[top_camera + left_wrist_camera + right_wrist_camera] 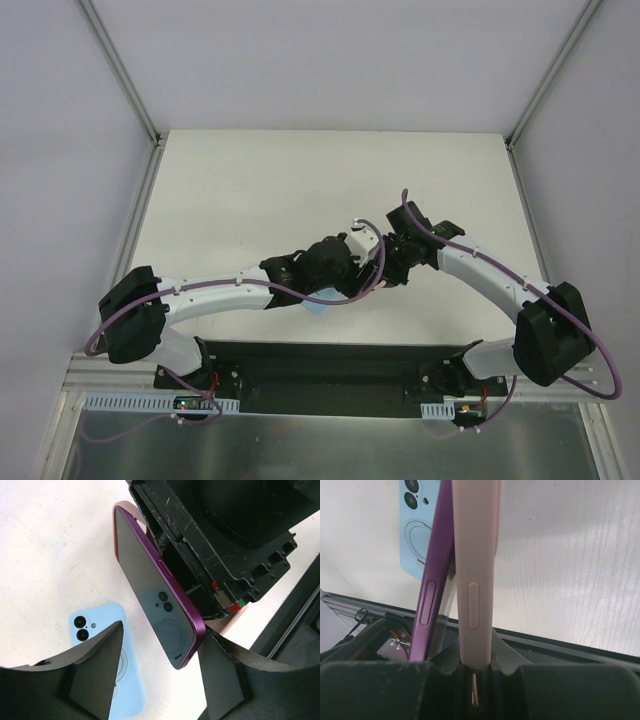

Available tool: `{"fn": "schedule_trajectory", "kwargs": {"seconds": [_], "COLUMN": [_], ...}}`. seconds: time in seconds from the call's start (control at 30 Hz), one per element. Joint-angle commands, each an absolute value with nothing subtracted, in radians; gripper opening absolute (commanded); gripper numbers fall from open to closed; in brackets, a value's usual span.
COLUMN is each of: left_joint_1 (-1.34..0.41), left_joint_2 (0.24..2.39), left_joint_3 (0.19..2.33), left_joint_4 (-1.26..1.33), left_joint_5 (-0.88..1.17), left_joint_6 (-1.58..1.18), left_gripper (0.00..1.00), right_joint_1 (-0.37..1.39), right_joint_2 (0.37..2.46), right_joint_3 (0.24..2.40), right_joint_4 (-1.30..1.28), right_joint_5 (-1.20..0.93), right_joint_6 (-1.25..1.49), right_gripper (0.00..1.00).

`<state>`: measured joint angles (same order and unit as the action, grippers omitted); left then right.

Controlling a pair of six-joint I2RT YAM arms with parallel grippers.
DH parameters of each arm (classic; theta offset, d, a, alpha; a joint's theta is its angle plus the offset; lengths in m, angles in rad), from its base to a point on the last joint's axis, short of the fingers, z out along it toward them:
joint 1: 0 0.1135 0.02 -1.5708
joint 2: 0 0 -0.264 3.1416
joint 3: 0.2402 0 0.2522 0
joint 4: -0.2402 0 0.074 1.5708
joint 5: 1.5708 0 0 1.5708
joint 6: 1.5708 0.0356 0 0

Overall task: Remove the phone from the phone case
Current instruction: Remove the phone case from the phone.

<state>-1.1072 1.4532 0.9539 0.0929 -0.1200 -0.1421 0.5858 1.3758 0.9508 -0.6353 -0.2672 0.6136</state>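
Observation:
My right gripper (476,655) is shut on the edge of a pale pink phone case (475,555) and holds it upright above the table. A purple phone (432,580) leans out of the case to the left, its far end still against it. In the left wrist view the phone (150,580) shows its dark screen, with the pink case (116,537) behind it. My left gripper (162,627) is open, its fingers either side of the phone's lower corner; the right finger (225,680) is close to that corner. In the top view both grippers meet, left (350,268) and right (395,262).
A light blue phone case (102,630) with camera lenses showing lies flat on the white table below the grippers; it also shows in the right wrist view (417,530) and the top view (318,306). The black base rail (320,365) runs along the near edge.

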Motion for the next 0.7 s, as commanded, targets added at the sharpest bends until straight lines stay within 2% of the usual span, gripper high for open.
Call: {"fn": "schedule_trajectory", "kwargs": {"seconds": [0.0,0.17,0.3,0.33,0.37,0.67], "left_joint_1": [-1.138,-1.157,-1.157,-1.157,-1.157,-1.141], "left_joint_2": [1.462,1.483,1.483,1.483,1.482,1.414], "left_joint_3": [0.992,0.996,1.0,1.006,1.006,0.988], "left_joint_4": [0.1,0.095,0.095,0.095,0.097,0.095], "left_joint_5": [-0.258,-0.321,-0.295,-0.281,-0.276,-0.316], "left_joint_6": [-0.069,-0.046,-0.046,-0.048,-0.049,-0.038], "left_gripper": [0.54,0.43,0.15,0.04,0.0,0.0], "right_joint_1": [0.589,0.588,0.588,0.588,0.588,0.597], "right_joint_2": [1.359,1.345,1.332,1.331,1.327,1.303], "right_joint_3": [1.009,1.02,1.016,1.012,1.011,0.983], "right_joint_4": [-0.65,-0.653,-0.658,-0.658,-0.658,-0.716], "right_joint_5": [-0.296,-0.301,-0.298,-0.296,-0.295,-0.192], "right_joint_6": [0.637,0.64,0.638,0.64,0.64,0.545], "right_gripper": [0.01,0.01,0.01,0.01,0.01,0.02]}}
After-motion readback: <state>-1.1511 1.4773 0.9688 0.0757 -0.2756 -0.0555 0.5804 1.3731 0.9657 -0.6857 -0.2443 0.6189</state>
